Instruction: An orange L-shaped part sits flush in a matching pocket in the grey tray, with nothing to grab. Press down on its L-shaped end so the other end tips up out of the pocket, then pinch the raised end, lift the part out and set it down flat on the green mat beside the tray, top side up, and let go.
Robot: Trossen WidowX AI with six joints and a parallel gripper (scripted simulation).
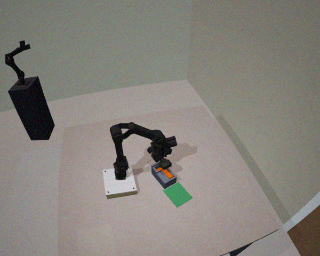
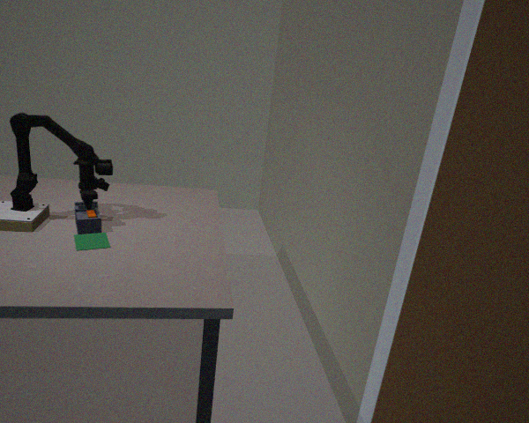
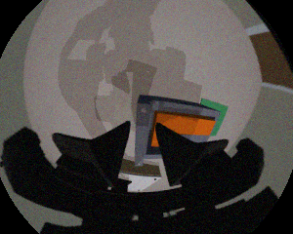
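The orange L-shaped part [image 1: 169,174] [image 2: 92,213] [image 3: 188,124] lies in the pocket of the grey tray [image 1: 169,183] [image 2: 89,225] [image 3: 142,141]. It looks about level, with no clearly raised end. My gripper [image 1: 161,166] [image 2: 89,208] [image 3: 143,125] points down at the tray's far end, fingers partly apart with nothing between them. In the wrist view the right fingertip overlaps the part's L-shaped end; the left one shows beyond the tray's end wall. Whether a fingertip touches the part cannot be told. The green mat [image 1: 177,194] [image 2: 92,241] [image 3: 223,112] lies bare beside the tray's near end.
The arm's white base plate [image 1: 118,187] [image 2: 14,211] [image 3: 144,182] stands left of the tray in the top and exterior views. A black pedestal [image 1: 32,110] with a second small arm [image 1: 14,66] stands at the far left. The table's dark front edge [image 2: 119,312] shows in the exterior view.
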